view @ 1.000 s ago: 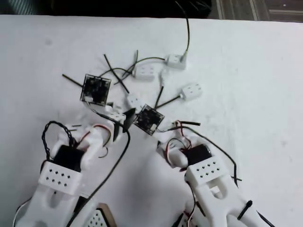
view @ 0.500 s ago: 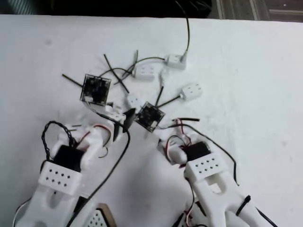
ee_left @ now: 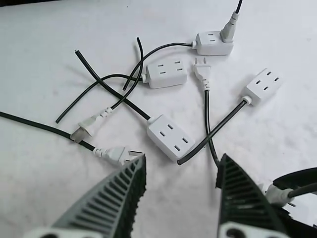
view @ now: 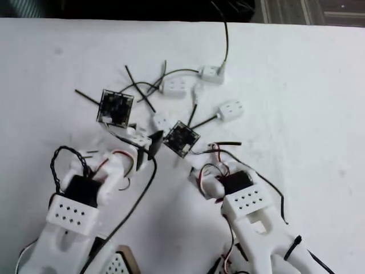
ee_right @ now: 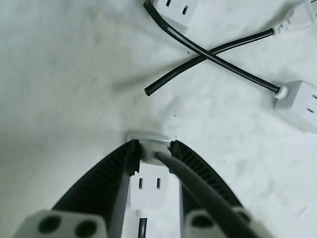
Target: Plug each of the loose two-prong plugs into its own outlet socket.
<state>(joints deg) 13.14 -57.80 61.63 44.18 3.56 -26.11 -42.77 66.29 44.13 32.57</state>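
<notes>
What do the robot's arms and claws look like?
Both arms are white plastic: the left arm and right arm each have a block dotted with small holes, a black motor and looping red and black wires. The left gripper and right gripper have black, ribbed, pointed fingers.

a white table point(view: 51, 63), dark room point(view: 142, 8) behind its far edge

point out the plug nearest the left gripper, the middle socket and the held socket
plug point(ee_left: 115, 154), left wrist view, its white body
middle socket point(ee_left: 170, 137), left wrist view, its slotted face
held socket point(ee_right: 149, 185), right wrist view, face between its slots
</notes>
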